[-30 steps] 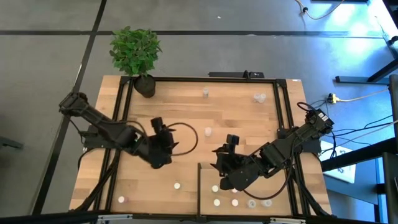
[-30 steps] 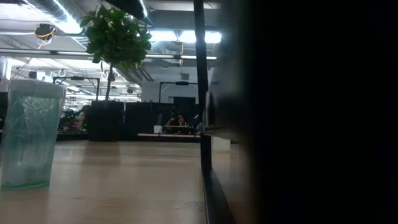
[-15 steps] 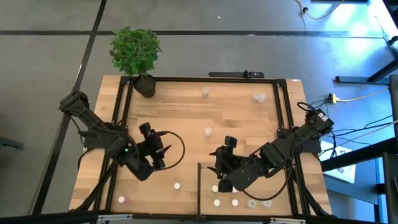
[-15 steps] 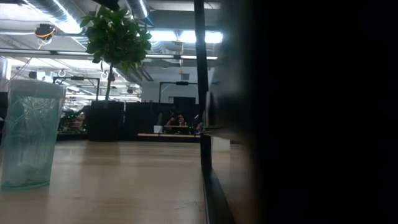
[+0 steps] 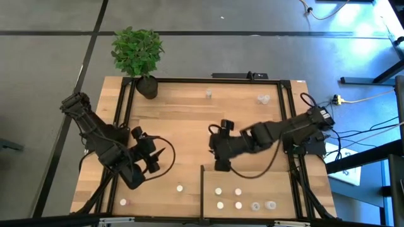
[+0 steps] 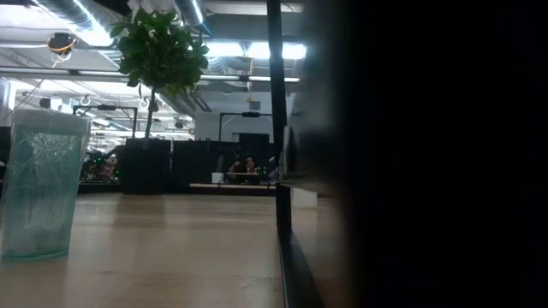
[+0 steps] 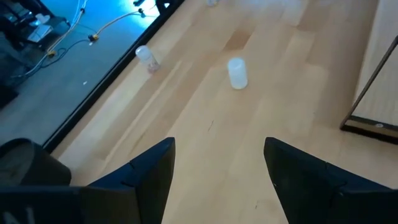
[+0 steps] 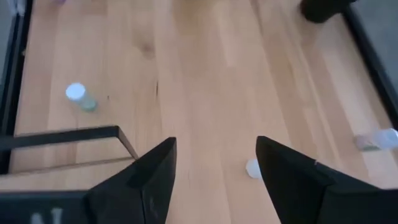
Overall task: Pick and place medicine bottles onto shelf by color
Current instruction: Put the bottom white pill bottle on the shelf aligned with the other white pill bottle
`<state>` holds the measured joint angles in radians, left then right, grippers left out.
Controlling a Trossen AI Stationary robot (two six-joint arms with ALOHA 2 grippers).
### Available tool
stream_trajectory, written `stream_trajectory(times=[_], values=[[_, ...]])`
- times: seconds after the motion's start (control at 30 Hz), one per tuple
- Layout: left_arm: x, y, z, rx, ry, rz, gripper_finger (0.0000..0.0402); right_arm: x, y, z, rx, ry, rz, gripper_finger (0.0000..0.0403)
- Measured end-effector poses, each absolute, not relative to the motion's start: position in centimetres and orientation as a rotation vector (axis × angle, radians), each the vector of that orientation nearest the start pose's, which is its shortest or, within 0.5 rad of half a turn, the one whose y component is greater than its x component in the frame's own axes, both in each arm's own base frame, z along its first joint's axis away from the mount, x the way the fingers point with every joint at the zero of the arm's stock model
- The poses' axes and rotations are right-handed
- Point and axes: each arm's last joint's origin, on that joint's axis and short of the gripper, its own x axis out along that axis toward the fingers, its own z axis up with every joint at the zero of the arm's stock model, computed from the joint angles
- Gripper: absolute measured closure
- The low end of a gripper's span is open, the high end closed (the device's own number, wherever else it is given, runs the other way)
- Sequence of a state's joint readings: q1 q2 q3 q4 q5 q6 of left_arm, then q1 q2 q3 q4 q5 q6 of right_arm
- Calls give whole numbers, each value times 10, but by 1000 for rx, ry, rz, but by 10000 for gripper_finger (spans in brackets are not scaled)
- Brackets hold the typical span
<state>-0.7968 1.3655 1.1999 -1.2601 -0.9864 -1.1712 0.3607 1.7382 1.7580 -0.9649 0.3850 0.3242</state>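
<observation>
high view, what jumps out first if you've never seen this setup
Two dark arms reach in from either side of the planked table, the left gripper and right gripper both open and empty. A leafy potted plant stands at the far left corner. Small medicine bottles cluster on the pale shelf at the near right.

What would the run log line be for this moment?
left claw: open, empty | right claw: open, empty | shelf: six bottles | table: bottles remain
</observation>
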Motion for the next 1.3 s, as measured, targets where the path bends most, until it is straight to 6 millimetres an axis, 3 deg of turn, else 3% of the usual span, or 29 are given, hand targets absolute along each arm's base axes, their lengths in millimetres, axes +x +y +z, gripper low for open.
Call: stream_trajectory(times=[0.23, 0.43, 0.67, 0.9, 1.3], values=[[172, -153, 299, 25, 585, 579, 162, 350, 85, 348, -162, 964, -33, 180], [172, -153, 299, 28, 580, 581, 162, 356, 47, 332, -124, 1039, -21, 180], [172, -152, 299, 33, 582, 581, 162, 357, 5, 290, -33, 1127, -64, 180], [172, -152, 299, 33, 583, 583, 162, 360, -3, 252, 8, 1083, -29, 180], [172, -152, 299, 27, 580, 585, 162, 359, -17, 218, -43, 1013, -73, 180]])
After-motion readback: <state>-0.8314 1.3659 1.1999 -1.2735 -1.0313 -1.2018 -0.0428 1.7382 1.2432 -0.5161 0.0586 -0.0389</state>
